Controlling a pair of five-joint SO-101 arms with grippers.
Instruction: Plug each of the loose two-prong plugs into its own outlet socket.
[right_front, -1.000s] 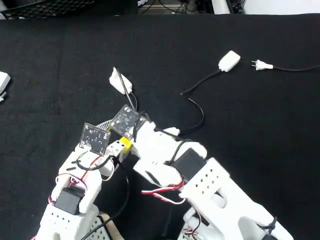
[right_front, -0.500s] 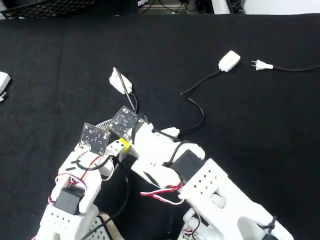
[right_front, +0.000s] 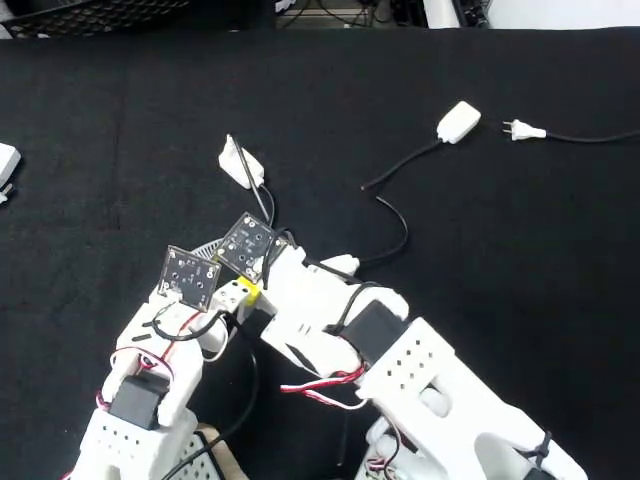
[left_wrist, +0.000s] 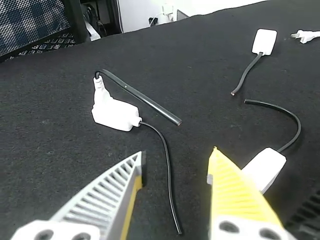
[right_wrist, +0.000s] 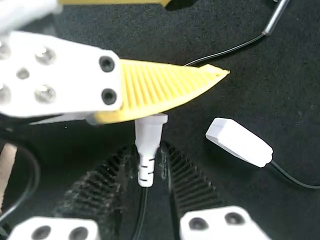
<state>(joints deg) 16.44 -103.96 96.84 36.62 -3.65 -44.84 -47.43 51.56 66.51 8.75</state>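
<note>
Clearly the work is only partly done. Up and left of centre in the high view, one plug (left_wrist: 101, 86) is sitting in its socket (left_wrist: 115, 116), as far as I can judge. Just below that, the right gripper (right_wrist: 148, 150) is clenching its black jaws on a second white plug (right_wrist: 150, 131). An empty socket (right_wrist: 239, 141) is lying on the table (right_front: 100, 120) near it, not touching. The left gripper (left_wrist: 177, 152) is hanging close beside, its jaws spread and nothing between them. At the upper right of the high view a third plug (right_front: 522, 130) is lying loose near another socket (right_front: 459, 122), apart from it. So two plugs are waiting for their sockets, I think.
</note>
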